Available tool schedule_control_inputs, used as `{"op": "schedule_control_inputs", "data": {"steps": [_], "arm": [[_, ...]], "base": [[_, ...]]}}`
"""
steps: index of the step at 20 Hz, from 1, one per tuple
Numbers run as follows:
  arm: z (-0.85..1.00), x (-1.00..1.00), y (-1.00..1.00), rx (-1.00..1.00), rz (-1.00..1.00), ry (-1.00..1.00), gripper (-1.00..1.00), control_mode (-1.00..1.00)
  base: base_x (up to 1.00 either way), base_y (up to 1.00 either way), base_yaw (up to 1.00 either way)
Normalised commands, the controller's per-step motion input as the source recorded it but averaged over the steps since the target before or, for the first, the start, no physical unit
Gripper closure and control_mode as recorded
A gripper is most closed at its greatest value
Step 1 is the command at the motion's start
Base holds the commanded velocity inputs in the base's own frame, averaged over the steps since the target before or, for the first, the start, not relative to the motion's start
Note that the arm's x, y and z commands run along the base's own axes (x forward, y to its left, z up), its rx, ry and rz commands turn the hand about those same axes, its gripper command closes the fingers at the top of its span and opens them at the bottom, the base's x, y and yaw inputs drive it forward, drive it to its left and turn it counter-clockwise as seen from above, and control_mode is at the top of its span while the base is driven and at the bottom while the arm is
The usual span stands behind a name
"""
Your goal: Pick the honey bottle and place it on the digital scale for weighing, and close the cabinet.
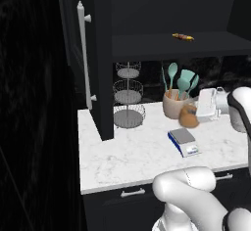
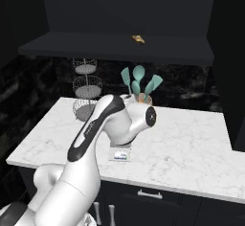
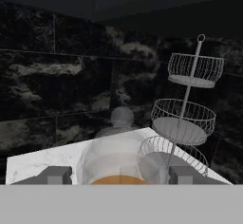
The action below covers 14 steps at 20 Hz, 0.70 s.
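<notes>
Honey bottle [image 1: 188, 117], centre right of left base view: rigid, light, rounded, likely slippery. Gripper [image 3: 115, 175] part-open, fingers straddling bottle; firm hold unconfirmed. Grasp mid-body.

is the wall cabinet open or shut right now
Open: the cabinet door swings out edge-on over the counter, baring its shelf.

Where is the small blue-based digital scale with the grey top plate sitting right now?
In the left base view, the digital scale lies on the white marble counter, near its front edge, in front of the amber honey bottle and beige utensil crock.
</notes>
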Motion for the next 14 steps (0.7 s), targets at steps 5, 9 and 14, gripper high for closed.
{"op": "schedule_control_inputs", "data": {"steps": [5,9,14], "arm": [[-0.56,0.00,-0.41,0.00,0.17,-0.04,1.00,-1.00],[-0.44,0.08,-0.38,0.00,0.15,-0.01,1.00,-1.00],[-0.40,0.26,-0.24,0.00,0.15,-0.02,1.00,-1.00]], "base": [[0.00,0.00,0.00],[0.00,0.00,0.00],[0.00,0.00,0.00]]}}
